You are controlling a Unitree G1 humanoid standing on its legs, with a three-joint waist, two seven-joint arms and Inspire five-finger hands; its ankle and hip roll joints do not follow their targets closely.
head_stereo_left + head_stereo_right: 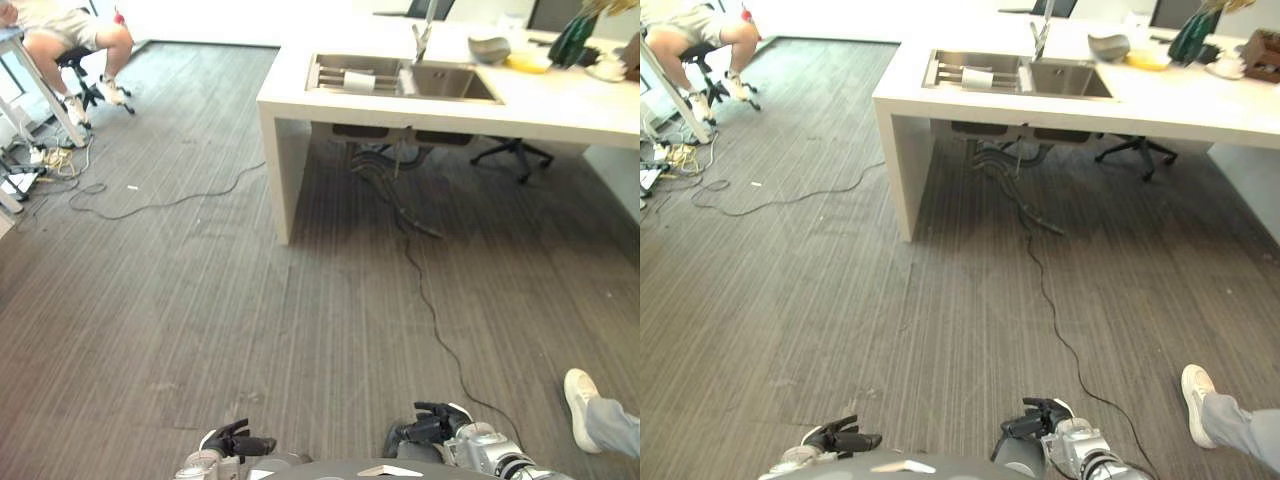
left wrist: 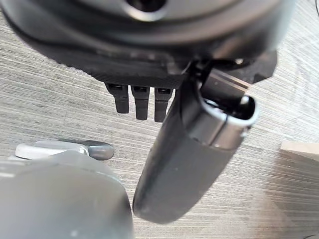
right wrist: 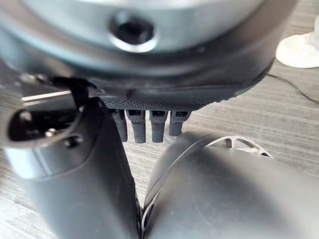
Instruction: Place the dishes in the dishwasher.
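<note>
Low at the near edge, the dark left hand (image 1: 235, 441) and right hand (image 1: 432, 420) hang over grey, finely ribbed carpet (image 1: 250, 310), each empty, fingers loosely straight and a little apart; both wrist views show short fingertips in a row beside the thumb, open and holding nothing. To the right, a person's white shoe (image 1: 579, 393) and grey trouser leg rest on the floor. A thin black cord (image 1: 430, 310) snakes across the carpet toward a pale, smooth-topped counter (image 1: 400, 105) with thick slab sides. Set into it is a rectangular steel sink (image 1: 400, 78) holding a white cup (image 1: 359, 80) lying on its side, with an upright tap (image 1: 423, 38) behind. The dishes sit on the counter to the sink's right: a grey bowl (image 1: 489, 47), a yellow dish (image 1: 529, 62) and a white piece (image 1: 607, 70) near a dark green bottle (image 1: 571, 40). A black swivel-chair base (image 1: 513, 155) stands beyond the counter. Far left, a seated person (image 1: 70, 35) in shorts is on a stool beside tangled cables (image 1: 55, 160).
</note>
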